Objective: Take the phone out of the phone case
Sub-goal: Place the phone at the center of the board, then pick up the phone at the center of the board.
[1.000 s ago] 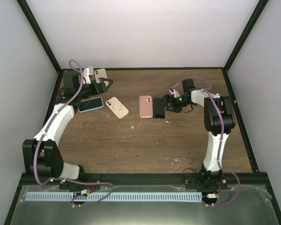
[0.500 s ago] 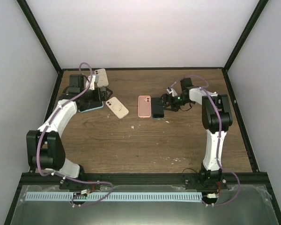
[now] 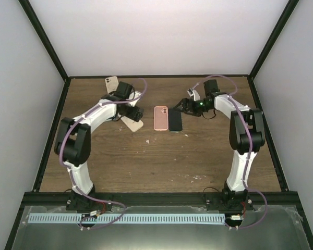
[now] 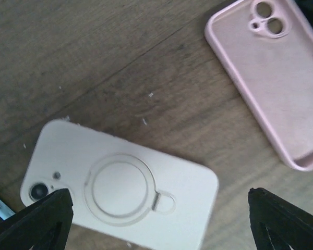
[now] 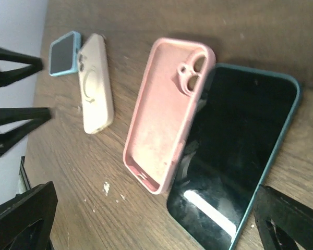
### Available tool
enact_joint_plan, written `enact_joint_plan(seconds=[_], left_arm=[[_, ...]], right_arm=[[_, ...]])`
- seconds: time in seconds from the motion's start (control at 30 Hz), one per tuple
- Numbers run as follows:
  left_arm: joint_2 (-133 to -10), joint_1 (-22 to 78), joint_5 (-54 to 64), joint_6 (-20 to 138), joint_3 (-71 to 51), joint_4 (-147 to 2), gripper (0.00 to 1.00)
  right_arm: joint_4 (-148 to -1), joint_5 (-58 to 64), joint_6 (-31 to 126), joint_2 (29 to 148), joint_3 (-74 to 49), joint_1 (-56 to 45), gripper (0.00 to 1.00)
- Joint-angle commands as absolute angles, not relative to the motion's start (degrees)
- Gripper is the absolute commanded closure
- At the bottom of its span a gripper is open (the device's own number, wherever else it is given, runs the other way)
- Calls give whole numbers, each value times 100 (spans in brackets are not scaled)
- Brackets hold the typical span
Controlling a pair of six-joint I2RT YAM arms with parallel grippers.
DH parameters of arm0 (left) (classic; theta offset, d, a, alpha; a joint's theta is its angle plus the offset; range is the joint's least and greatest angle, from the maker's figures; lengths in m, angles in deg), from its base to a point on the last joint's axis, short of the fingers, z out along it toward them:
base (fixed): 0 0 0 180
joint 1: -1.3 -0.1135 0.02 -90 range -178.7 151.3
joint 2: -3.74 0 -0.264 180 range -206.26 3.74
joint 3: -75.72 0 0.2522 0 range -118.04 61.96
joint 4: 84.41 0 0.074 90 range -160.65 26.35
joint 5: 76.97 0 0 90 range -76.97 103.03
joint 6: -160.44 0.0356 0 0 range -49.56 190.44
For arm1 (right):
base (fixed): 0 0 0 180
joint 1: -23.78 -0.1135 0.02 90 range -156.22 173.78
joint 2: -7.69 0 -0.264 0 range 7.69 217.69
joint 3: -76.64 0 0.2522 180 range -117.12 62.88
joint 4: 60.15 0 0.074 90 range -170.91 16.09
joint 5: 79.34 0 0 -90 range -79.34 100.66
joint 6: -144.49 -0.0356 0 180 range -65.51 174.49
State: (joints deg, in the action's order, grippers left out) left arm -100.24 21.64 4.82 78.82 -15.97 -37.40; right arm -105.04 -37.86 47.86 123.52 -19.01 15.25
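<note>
An empty pink phone case [image 3: 161, 118] lies open side up at mid table, and also shows in the right wrist view [image 5: 169, 112] and the left wrist view [image 4: 271, 78]. A dark phone [image 3: 176, 121] with a teal edge lies screen up against the pink case's right side [image 5: 235, 151]. My right gripper [image 3: 182, 106] is open and empty just behind the phone [image 5: 156, 224]. A cream case with a ring [image 4: 120, 195] lies back up, a camera lens showing in its cutout. My left gripper [image 4: 159, 224] hovers open over the cream case [image 3: 131, 121].
A light-blue cased phone [image 5: 64, 52] lies just beyond the cream case [image 5: 96, 83]. Another cream phone [image 3: 111, 82] sits at the table's back edge. The left gripper's black fingers [image 5: 15, 122] show at the left of the right wrist view.
My left arm has swung from the far left corner to the right, over the cream ring case, and now covers the blue cased phone. My right gripper has drawn back slightly from the dark phone.
</note>
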Motion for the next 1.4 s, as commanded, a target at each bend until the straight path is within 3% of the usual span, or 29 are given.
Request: enact_joint_plan(seconds=[0.0,0.2,0.4,0.9,1.37], left_arm=[[-10694,2505,1949,8521,-2234,-3445,8],[-11732,2659,2578,8619,-3122,-3050,8],[-12074,2809,2946,8754,-3261,-2946,7],[-10085,2431,2698,8786,-250,-3485,5],[-10233,1805,1293,8375,-269,-3318,3]], right_arm=[[-10363,-3567,5003,11676,-1900,1563,0],[-10348,-3488,4957,11291,-1864,1692,0],[-10294,-3608,4843,11127,-1851,1828,0],[-10344,-3802,4783,11158,-1956,1871,0],[-10524,-4089,4965,11114,-2158,1878,0]])
